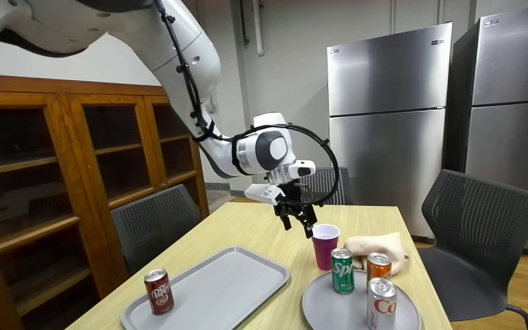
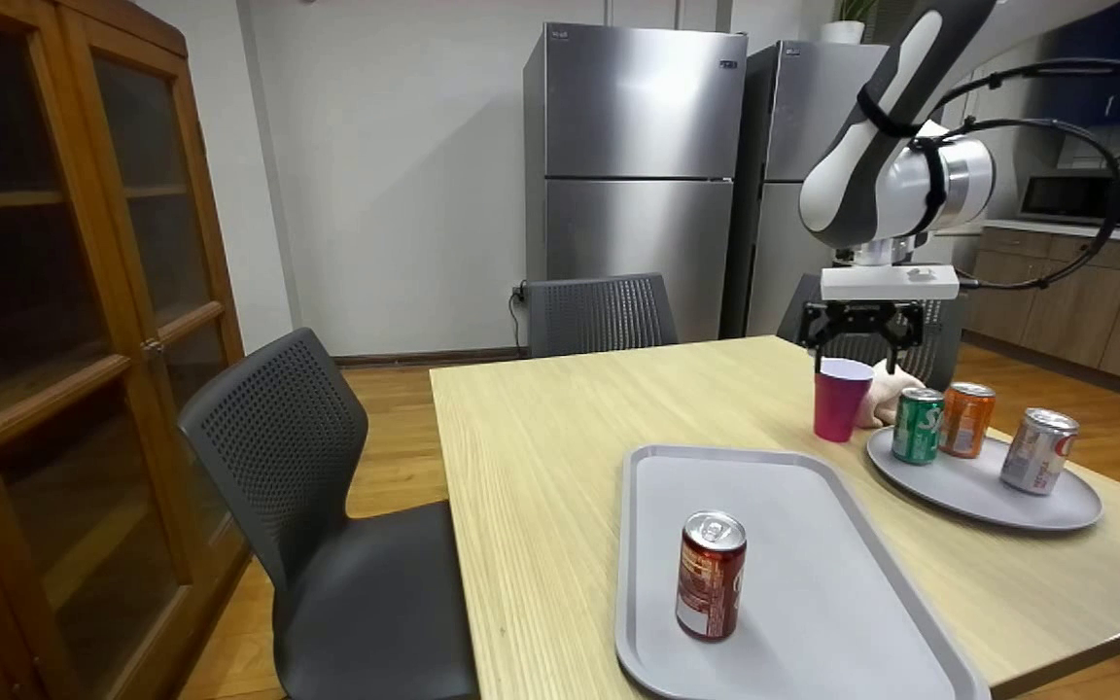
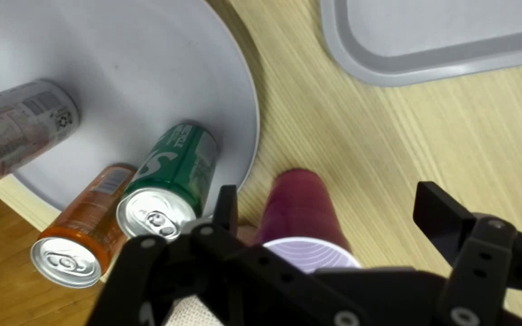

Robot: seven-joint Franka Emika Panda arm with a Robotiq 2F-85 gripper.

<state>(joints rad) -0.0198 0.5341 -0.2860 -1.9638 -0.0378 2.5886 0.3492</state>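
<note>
My gripper [image 3: 326, 203] is open near the rim of a purple-red cup [image 3: 299, 208] with a pale inside. The wrist view has the upright cup between the spread fingers, closer to the left one, and the palm hides part of its rim. Nothing is gripped. In an exterior view the fingertips [image 1: 309, 233] are at about rim height beside the cup [image 1: 326, 250]; I cannot tell whether one touches it. A green Sprite can [image 2: 917, 426], an orange can [image 2: 966, 420] and a silver can [image 2: 1039, 450] stand on a round grey plate [image 2: 959, 494] close by.
A crumpled beige cloth [image 1: 378, 247] lies behind the cup and plate. On the same wooden table [image 2: 541, 428], a grey rectangular tray [image 1: 227, 284] bears a dark red Dr Pepper can [image 1: 159, 292]. Dark chairs [image 2: 273, 467] stand around the table, with fridges [image 1: 387, 114] beyond.
</note>
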